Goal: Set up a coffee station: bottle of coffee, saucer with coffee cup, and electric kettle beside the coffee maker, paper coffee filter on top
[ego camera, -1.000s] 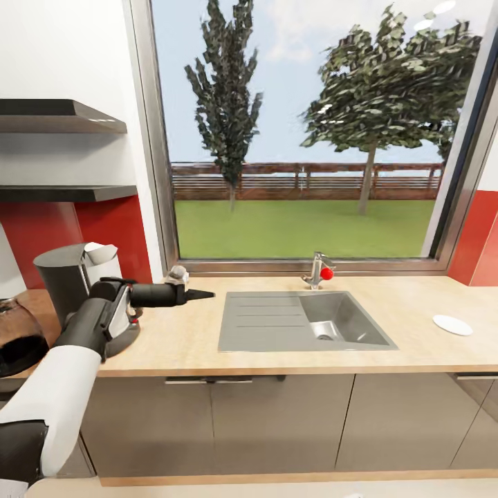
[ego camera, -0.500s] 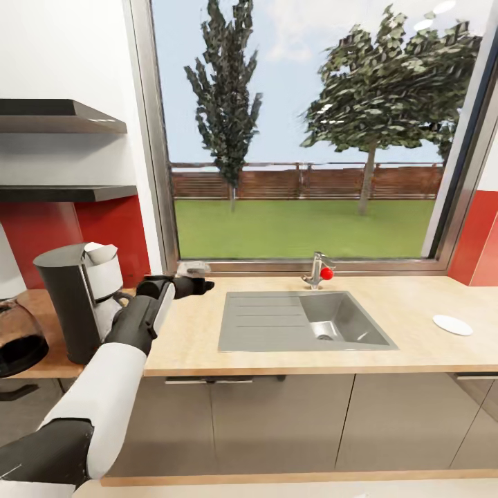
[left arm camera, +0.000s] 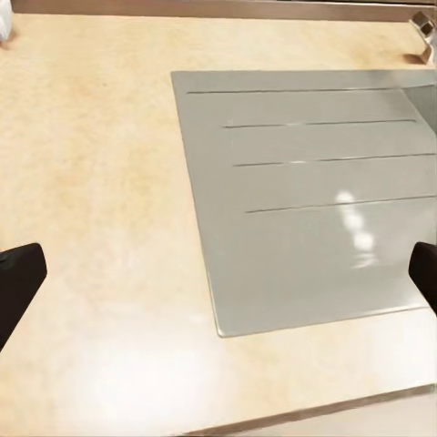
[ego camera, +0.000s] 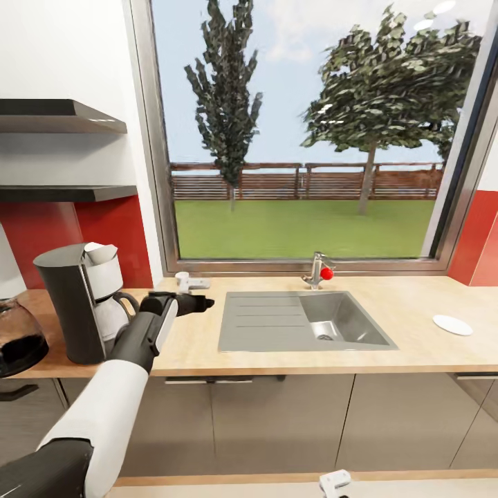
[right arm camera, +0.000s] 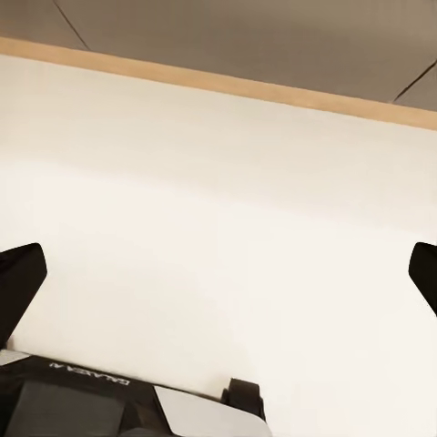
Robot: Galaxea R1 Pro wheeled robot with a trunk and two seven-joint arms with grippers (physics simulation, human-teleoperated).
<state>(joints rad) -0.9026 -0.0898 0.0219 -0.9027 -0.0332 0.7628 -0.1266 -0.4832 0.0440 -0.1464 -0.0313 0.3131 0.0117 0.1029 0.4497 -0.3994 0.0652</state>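
Coffee maker [ego camera: 72, 304] sits at the left end of the counter [ego camera: 277, 353], dark column with a white part behind it and a handle toward the sink side. Left arm [ego camera: 117, 387] reaches up from the near left, passing just right of the coffee maker. Left gripper [ego camera: 197, 303] hovers over bare counter between coffee maker and sink [ego camera: 304, 321]. In the left wrist view its fingertips [left arm camera: 18, 278] sit at the two frame edges, wide apart, nothing between them; below is wood counter and the ribbed drainboard [left arm camera: 309, 191] of the sink.

Right gripper: fingertips [right arm camera: 20, 273] also spread to the frame edges in the right wrist view, nothing held, facing a pale flat surface with a wood strip beyond.

Dark round pot [ego camera: 17, 339] at the far left edge, just beside the coffee maker, partly cut off, can't tell what it is. Small white object [ego camera: 190, 280] on the counter at the window sill, beyond the left gripper, too small to identify. Faucet [ego camera: 318, 270] with a red knob behind the sink basin. White saucer [ego camera: 452, 324] lies flat at the right end of the counter, well apart from the coffee maker, sink in between. Two shelves [ego camera: 62, 117] on the wall above the coffee maker. Window [ego camera: 304, 131] behind the sink: trees, fence, lawn.
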